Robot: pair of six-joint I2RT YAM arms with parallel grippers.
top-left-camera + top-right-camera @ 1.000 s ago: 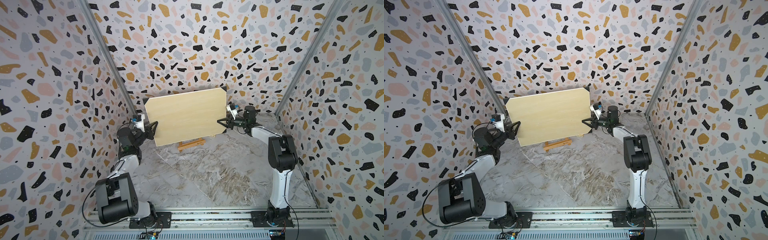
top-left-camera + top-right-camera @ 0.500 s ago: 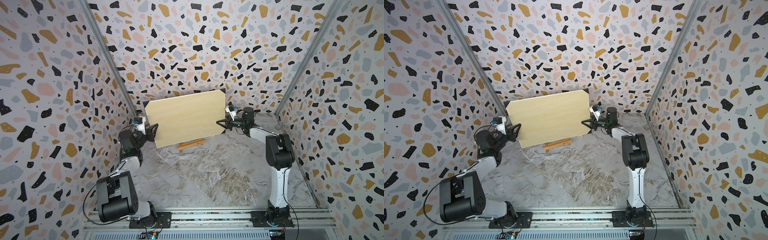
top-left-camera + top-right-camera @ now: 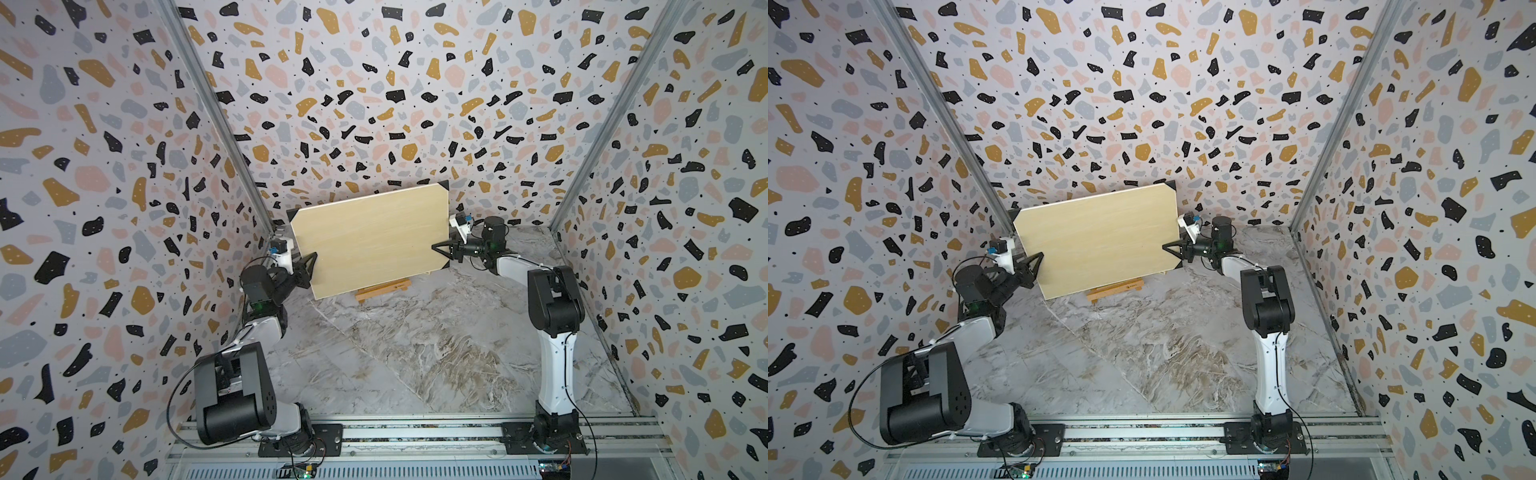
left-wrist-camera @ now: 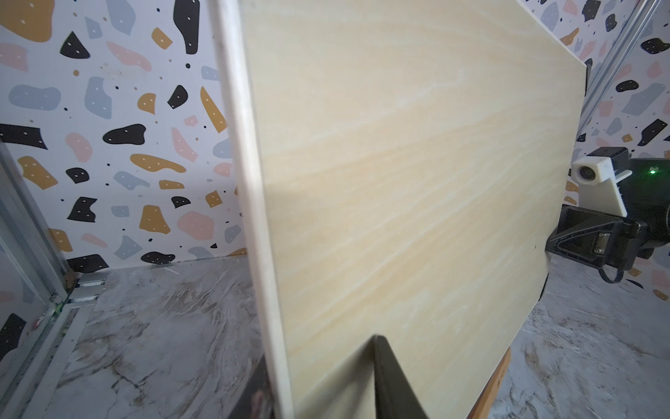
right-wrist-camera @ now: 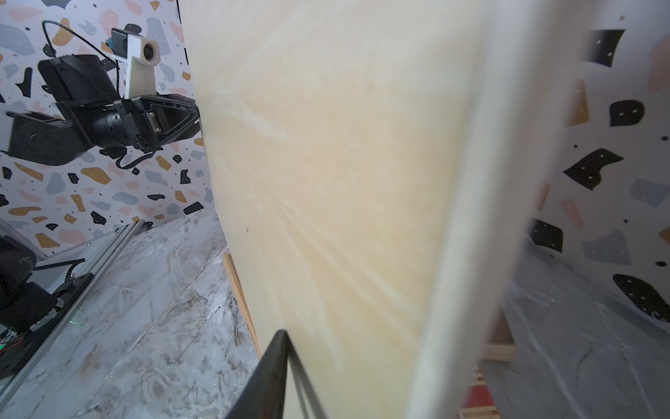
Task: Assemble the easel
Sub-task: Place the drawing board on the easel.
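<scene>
Pinching the pale board (image 3: 370, 239) by its two side edges, the left gripper (image 3: 311, 262) and right gripper (image 3: 439, 248) hold it tilted before the easel (image 3: 383, 288), which stands near the back edge of the tabletop (image 3: 415, 353), only its ledge showing.

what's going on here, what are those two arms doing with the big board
Both arms hold the large pale board between them: the left hand grips one side edge, the right hand the opposite one. The board is upright but tilted, lower on the left hand's side, in front of the small wooden easel standing on the marble table. Whether its bottom edge rests on the easel's ledge cannot be told.
</scene>
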